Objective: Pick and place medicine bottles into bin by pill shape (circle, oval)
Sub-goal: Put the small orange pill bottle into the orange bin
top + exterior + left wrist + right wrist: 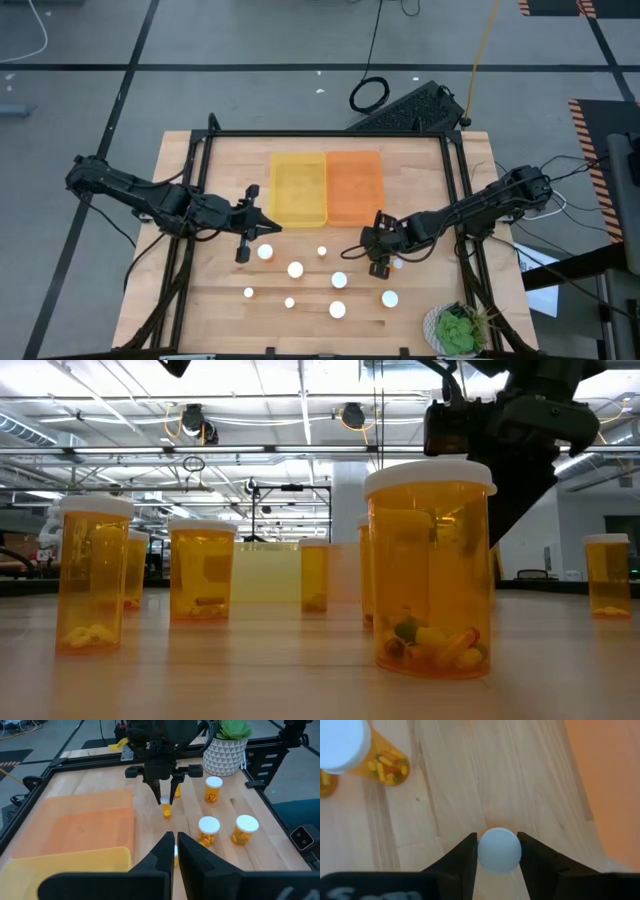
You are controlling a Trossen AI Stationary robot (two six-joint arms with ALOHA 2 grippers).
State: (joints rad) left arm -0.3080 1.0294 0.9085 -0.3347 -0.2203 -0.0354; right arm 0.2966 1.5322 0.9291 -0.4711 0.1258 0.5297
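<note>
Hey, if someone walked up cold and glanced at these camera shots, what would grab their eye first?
Probably the two bins side by side at the table's far middle, the yellow bin left of the orange bin. Next, the scatter of white-capped medicine bottles on the wood in front of them. Then the right claw, its fingers set either side of one bottle's white cap near the orange bin, while the left claw hangs shut left of the bottles.

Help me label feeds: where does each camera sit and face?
High: overhead, facing straight down; table, left arm, right arm, yellow bin, orange bin.
Low: tabletop height, level across medicine bottles; dark arm parts overhead.
Left wrist: faces right gripper past left gripper.
Right wrist: faces down on medicine bottle between own fingers.
Shared: both wrist views show that bottle.
</note>
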